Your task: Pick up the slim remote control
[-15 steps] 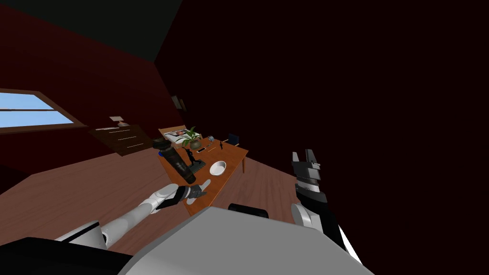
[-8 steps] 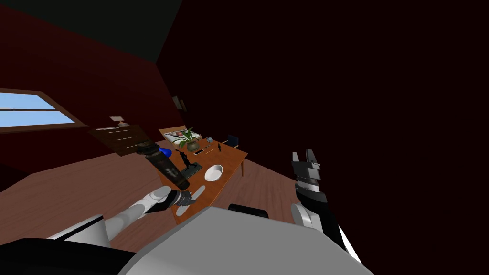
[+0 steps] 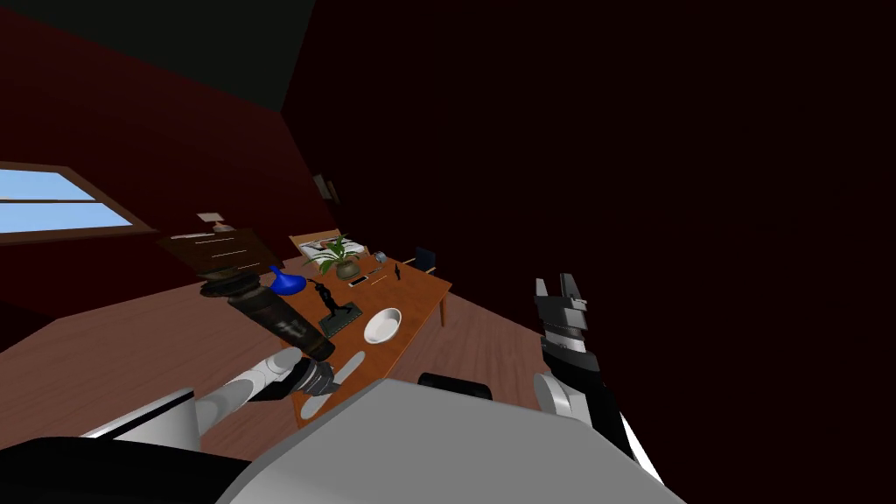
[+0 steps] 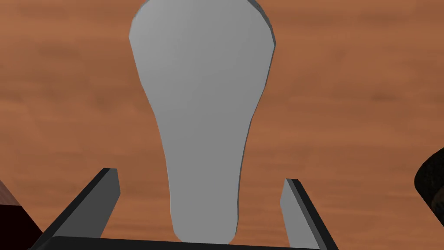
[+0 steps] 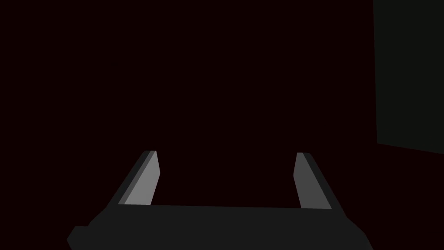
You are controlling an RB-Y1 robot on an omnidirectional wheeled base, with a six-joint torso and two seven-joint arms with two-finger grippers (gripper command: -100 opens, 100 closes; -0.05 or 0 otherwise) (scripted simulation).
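Note:
The slim remote control (image 4: 204, 100) is a flat, plain grey paddle, wide at one end and narrow at the other, lying on the brown wooden table (image 3: 420, 297). My left gripper (image 4: 200, 175) hangs open just above it, and the narrow end lies between the two fingers without touching either. In the head view the remote (image 3: 347, 367) sits at the table's near end, partly covered by my left gripper (image 3: 315, 383). My right gripper (image 3: 556, 282) is raised to the right, off the table, and it is open (image 5: 225, 152) with nothing in it.
Further along the table stand a white bowl (image 3: 382, 325), a dark statuette (image 3: 328, 302), a blue vase (image 3: 286, 282) and a potted plant (image 3: 337, 254). A dark rounded object (image 4: 431, 182) lies close beside the gripper. A dark dresser (image 3: 219, 249) stands against the wall.
My left forearm has swung left and the hand has drawn back along the table's near end. The head view has shifted, so the table sits further left. Both grippers stay open.

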